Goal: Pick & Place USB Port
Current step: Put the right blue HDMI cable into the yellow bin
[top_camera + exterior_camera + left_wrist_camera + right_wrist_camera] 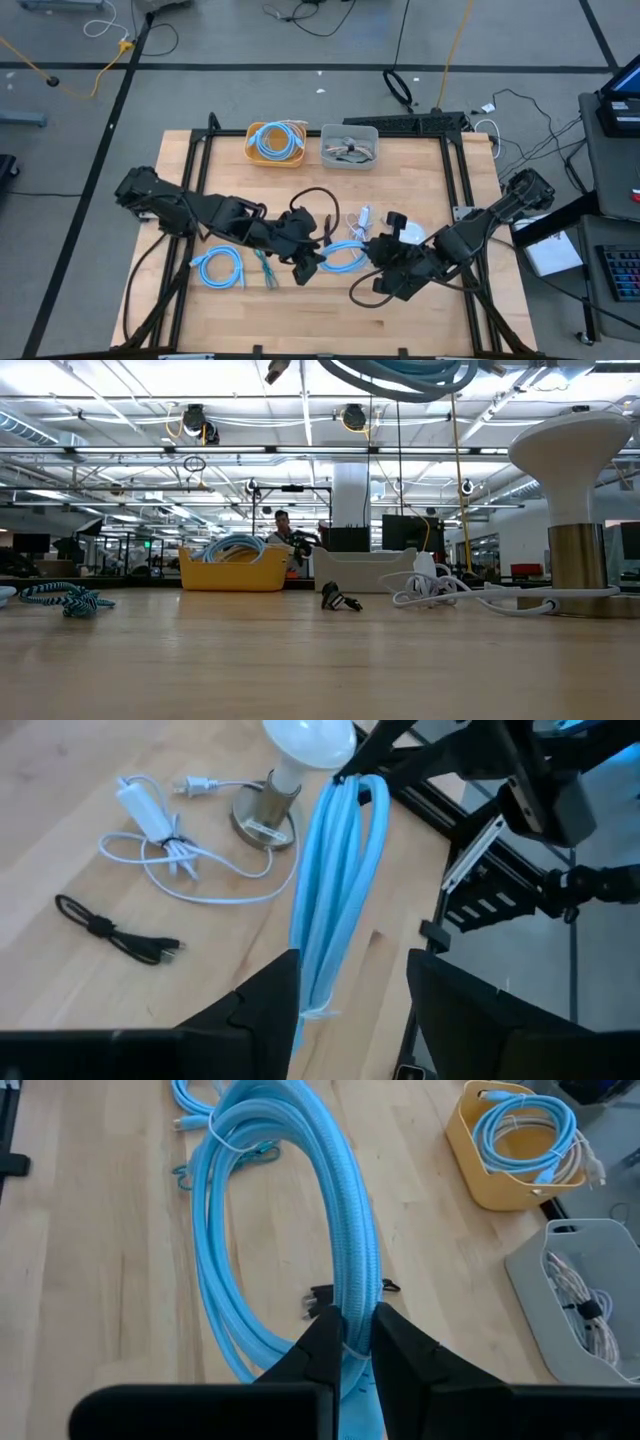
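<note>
A light-blue coiled cable (345, 257) hangs in the air between both grippers; the low view shows it (400, 375) well above the table top. My right gripper (372, 255) (352, 1320) is shut on one end of the coil. My left gripper (308, 262) (355, 965) is open, and the coil's other end (310, 990) lies between its fingers, close to one of them. I cannot tell whether that finger touches it. A yellow basket (275, 143) with another blue coil and a grey bin (350, 145) with white cables stand at the far edge. My right gripper pinches the bundled strands at one end of the blue coil (350, 1295) between its two fingers. The fingers lie across the strands. The coil is lifted clear of the table and stretches away from the fingers toward my left gripper.
On the table lie a second blue coil (220, 267), a teal cable (268, 270), a black cable (320, 195), a white charger with its cord (360, 218) and a white mushroom-shaped lamp (405, 232). A black frame (455, 190) borders the table.
</note>
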You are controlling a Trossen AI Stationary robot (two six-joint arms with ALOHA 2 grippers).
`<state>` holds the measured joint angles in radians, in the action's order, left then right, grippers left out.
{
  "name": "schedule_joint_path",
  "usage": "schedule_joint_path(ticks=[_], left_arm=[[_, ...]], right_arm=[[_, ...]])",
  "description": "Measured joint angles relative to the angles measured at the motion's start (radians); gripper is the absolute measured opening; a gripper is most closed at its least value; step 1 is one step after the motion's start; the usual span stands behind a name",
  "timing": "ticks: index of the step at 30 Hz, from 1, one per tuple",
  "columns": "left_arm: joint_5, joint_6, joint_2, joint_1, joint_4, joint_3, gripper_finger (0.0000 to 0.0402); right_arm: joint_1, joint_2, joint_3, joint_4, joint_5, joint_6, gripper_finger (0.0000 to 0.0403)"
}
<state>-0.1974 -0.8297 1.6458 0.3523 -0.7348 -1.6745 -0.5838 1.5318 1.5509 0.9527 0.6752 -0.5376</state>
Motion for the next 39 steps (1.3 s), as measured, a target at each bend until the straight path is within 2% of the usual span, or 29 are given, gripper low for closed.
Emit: schedule_joint_path(ticks=[9, 13, 17, 21, 23, 27, 30, 32, 36, 39], left_arm=[[0.001, 0.014, 0.046, -0.013, 0.019, 0.000, 0.0204], [0.025, 0.018, 0.075, -0.022, 0.036, 0.001, 0.0192], [0.017, 0.014, 0.093, -0.023, 0.044, -0.001, 0.0138], [0.012, 0.029, 0.090, -0.022, 0.039, 0.000, 0.0035], [-0.009, 0.029, 0.083, -0.022, 0.023, 0.000, 0.0033], [-0.035, 0.057, 0.058, -0.035, -0.068, -0.001, 0.0033], [-0.116, 0.074, 0.031, -0.077, -0.214, -0.001, 0.0033], [-0.150, 0.098, 0.012, -0.119, -0.284, -0.001, 0.0033], [-0.152, 0.206, -0.033, -0.218, -0.403, -0.001, 0.0033], [-0.154, 0.322, -0.059, -0.341, -0.464, -0.001, 0.0033]], right_arm=[[0.000, 0.000, 0.000, -0.071, -0.022, 0.001, 0.0026], [0.000, 0.000, 0.000, -0.091, -0.022, 0.002, 0.0026], [0.000, 0.000, 0.000, -0.096, -0.022, 0.003, 0.0026], [0.001, 0.000, 0.000, -0.091, -0.021, 0.000, 0.0026], [0.001, 0.000, 0.000, -0.097, -0.020, 0.000, 0.0028], [0.003, -0.004, -0.002, -0.182, -0.097, -0.009, 0.0078], [-0.009, -0.013, -0.001, -0.321, -0.216, -0.024, 0.0127], [-0.025, -0.024, -0.001, -0.386, -0.254, -0.023, 0.0157], [-0.044, -0.050, 0.000, -0.528, -0.262, -0.005, 0.0202], [-0.059, -0.070, 0.000, -0.581, -0.261, -0.004, 0.0220]])
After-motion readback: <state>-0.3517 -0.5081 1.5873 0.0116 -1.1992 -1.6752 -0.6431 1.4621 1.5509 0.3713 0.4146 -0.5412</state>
